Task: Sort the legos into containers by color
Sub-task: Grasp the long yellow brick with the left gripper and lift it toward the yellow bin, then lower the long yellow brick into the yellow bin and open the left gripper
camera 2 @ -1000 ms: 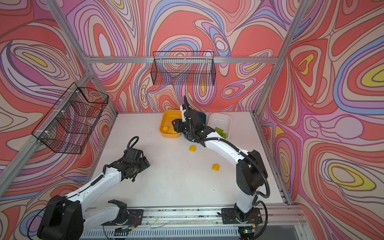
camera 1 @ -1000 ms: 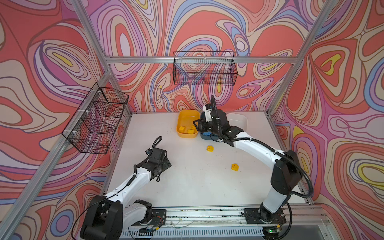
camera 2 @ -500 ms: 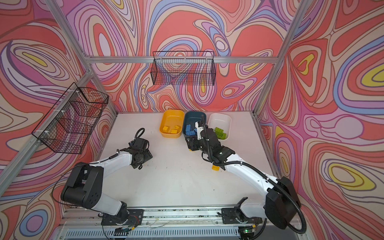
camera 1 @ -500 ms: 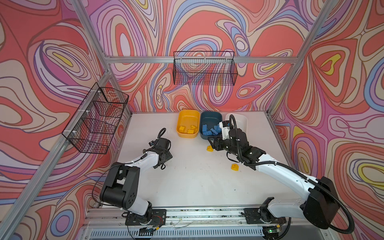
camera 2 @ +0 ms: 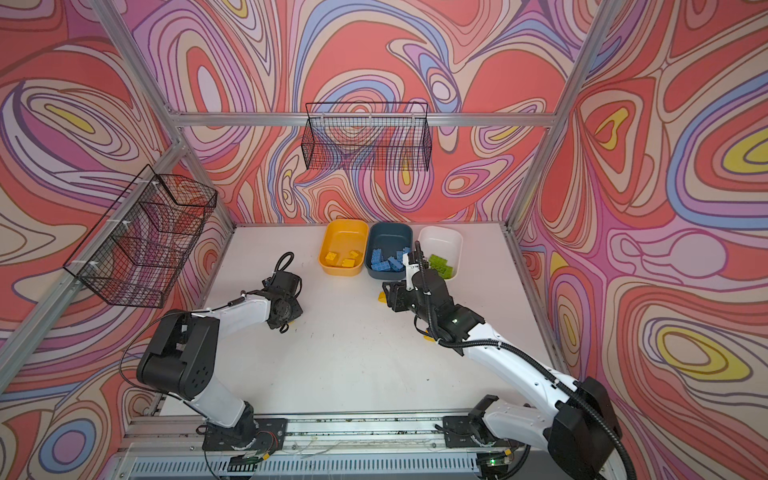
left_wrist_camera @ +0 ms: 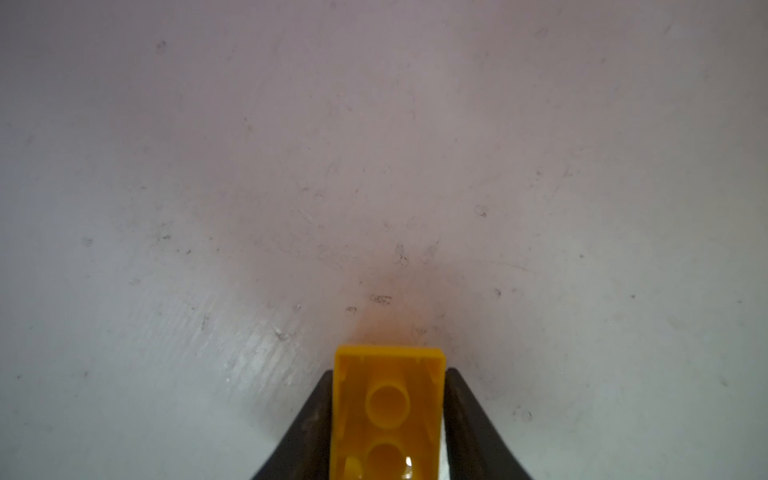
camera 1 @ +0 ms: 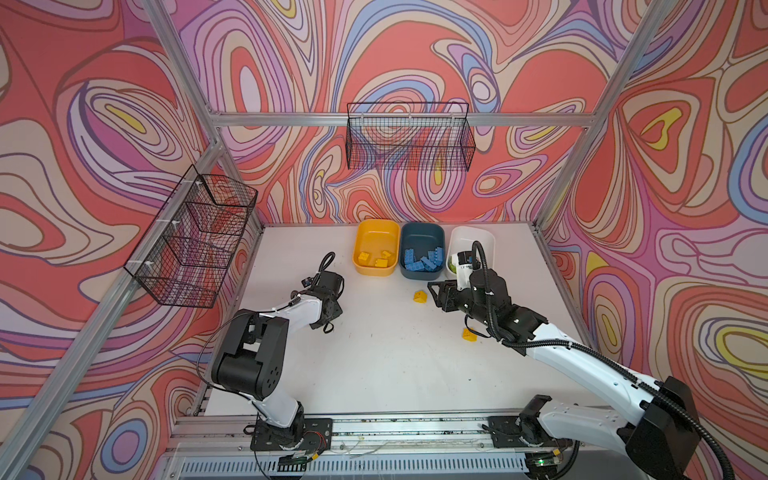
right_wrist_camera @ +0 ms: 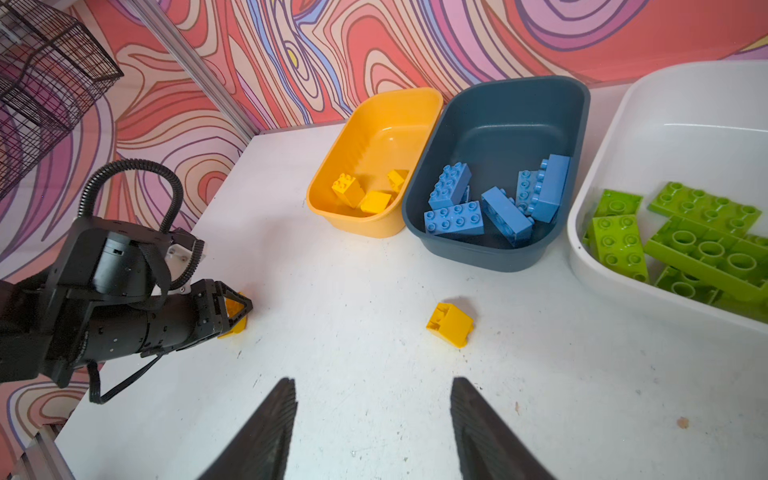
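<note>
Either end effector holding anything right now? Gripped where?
Left end effector pinches a yellow brick across its two opposite side walls, hollow underside toward the wrist camera. Right end effector is open and holds nothing.

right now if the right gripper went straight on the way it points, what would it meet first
Unclear whether the loose yellow brick on the table or something beyond it, ahead of the right gripper and its open jaws. The gripper rides high, just how high is unclear, so it might pass over the brick.

Three tubs (camera 1: 422, 235) sit side by side at the centre of both top views, bricks (camera 1: 424, 262) in each; two loose bricks (camera 1: 420, 296) lie on the table (camera 1: 395, 374) below them.
</note>
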`<state>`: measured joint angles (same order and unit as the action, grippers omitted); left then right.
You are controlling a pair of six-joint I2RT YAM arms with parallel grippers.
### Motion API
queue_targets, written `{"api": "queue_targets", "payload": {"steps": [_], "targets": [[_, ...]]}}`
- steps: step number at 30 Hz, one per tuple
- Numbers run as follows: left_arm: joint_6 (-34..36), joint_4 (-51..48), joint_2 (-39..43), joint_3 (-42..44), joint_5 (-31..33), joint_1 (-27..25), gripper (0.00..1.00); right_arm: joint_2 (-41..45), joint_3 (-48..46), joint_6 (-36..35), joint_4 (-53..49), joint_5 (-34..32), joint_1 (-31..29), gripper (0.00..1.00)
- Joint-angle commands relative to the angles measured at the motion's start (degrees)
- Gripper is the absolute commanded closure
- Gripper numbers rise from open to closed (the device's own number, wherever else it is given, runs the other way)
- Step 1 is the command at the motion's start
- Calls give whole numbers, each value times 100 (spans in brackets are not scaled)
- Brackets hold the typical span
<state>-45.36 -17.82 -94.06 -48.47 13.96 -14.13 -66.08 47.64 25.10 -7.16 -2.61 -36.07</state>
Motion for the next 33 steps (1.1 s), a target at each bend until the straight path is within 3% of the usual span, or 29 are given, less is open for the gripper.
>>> {"api": "queue_targets", "payload": {"steps": [1, 11, 23, 33], "targets": [[134, 17, 16, -227, -182, 44, 68, 214, -137, 13, -73, -124, 4, 38], [585, -286, 66, -1569, -947, 33, 71, 193, -492, 117, -481, -538, 6, 38], [982, -904, -1844, -4576, -1671, -254, 70, 134, -676, 1037, -2192, -1769, 8, 34], [923, -1294, -3501, -6452, -1907, -509, 69, 349, -1069, 1706, -2741, -1638, 4, 31]]}}
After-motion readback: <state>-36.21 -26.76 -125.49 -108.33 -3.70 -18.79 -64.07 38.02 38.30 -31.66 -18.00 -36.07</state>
